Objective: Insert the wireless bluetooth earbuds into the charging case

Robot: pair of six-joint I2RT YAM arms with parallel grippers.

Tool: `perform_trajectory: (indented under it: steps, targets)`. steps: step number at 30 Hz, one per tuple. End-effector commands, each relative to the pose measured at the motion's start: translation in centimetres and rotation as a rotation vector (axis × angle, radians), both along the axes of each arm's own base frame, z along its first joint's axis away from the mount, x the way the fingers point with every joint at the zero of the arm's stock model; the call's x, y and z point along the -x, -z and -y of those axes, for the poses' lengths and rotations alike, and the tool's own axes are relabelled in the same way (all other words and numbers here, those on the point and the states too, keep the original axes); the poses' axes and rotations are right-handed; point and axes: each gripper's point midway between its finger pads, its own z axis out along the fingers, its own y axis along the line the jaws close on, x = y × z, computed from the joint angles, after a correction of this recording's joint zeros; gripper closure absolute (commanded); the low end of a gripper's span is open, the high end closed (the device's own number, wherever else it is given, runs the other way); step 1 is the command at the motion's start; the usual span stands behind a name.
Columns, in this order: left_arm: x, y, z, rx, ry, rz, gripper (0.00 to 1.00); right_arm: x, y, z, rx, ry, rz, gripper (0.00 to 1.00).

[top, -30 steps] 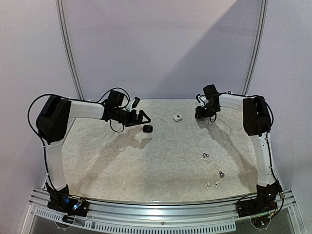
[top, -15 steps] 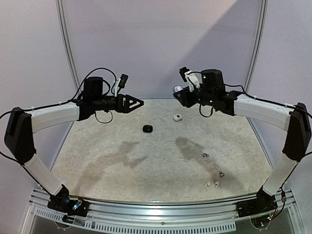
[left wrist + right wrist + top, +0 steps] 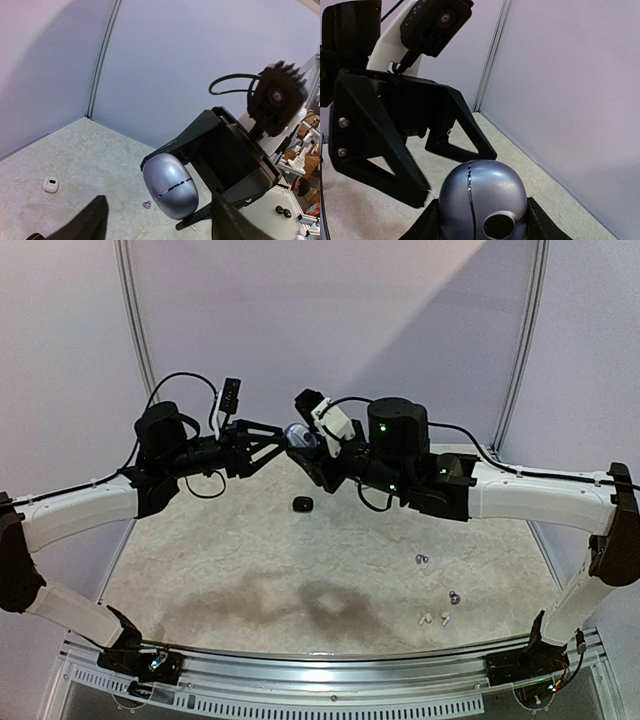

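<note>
Both arms are now up off the table (image 3: 250,560) vs a sec ago, meeting mid-air, R gripper (image 3: 306,443) clamped on the blue-grey egg-shaped charging case (image 3: 482,200), L gripper (image 3: 275,440) spread wide just beside it, purplish earbuds (image 3: 421,559) & white stemmed earbuds (image 3: 433,619) lying near-right on the table.

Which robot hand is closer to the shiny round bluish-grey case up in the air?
Right. The right hand grips the shiny round bluish-grey case; the left hand is open just beside it.
</note>
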Motion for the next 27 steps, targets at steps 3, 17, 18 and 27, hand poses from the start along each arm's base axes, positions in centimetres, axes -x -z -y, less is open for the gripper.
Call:
perform_trajectory:
  steps: [3,17,18,27]
  targets:
    - [0.7,-0.8,0.0,0.033,-0.046,0.007,0.50,0.7,-1.4,-1.8,0.015,0.028,0.081,0.84]
    - [2.2,-0.9,0.0,0.028,-0.034,0.039,1.00,1.9,-1.0,-2.7,0.028,0.001,0.080,0.85]
    - [2.3,-0.9,-0.1,0.028,-0.034,0.040,1.00,2.0,-0.9,-2.7,0.029,0.000,0.079,0.85]
    - [3.1,-0.7,-0.4,-0.081,-0.039,0.269,1.00,2.1,0.6,-2.7,0.100,-0.011,0.031,0.18]
